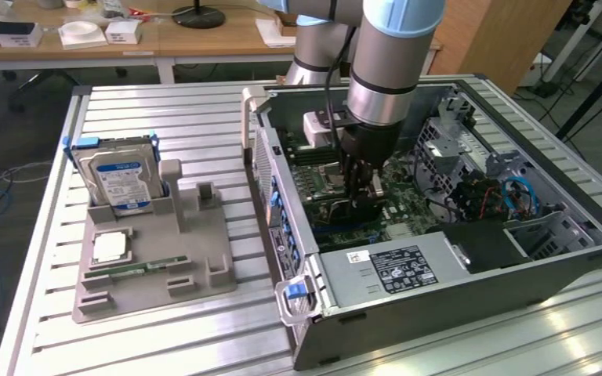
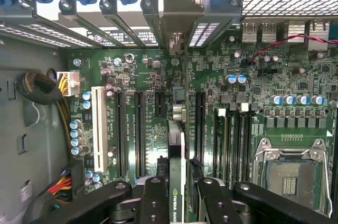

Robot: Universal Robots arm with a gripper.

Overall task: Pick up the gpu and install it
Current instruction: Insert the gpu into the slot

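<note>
Slots [image 2: 140, 129] flank gpu [image 2: 177, 152] in pincer [image 2: 182, 195]; hard drive [image 1: 123, 178] well apart.

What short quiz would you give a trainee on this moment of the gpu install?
1. What is the gripper shut on?
2. True or false: the hard drive stands in the grey holder, outside the computer case.
3. The gpu is: A) lying in the holder; B) held on edge over the motherboard, inside the case; C) leaning against the hard drive.
Key: 1 the gpu; 2 true; 3 B.
</note>
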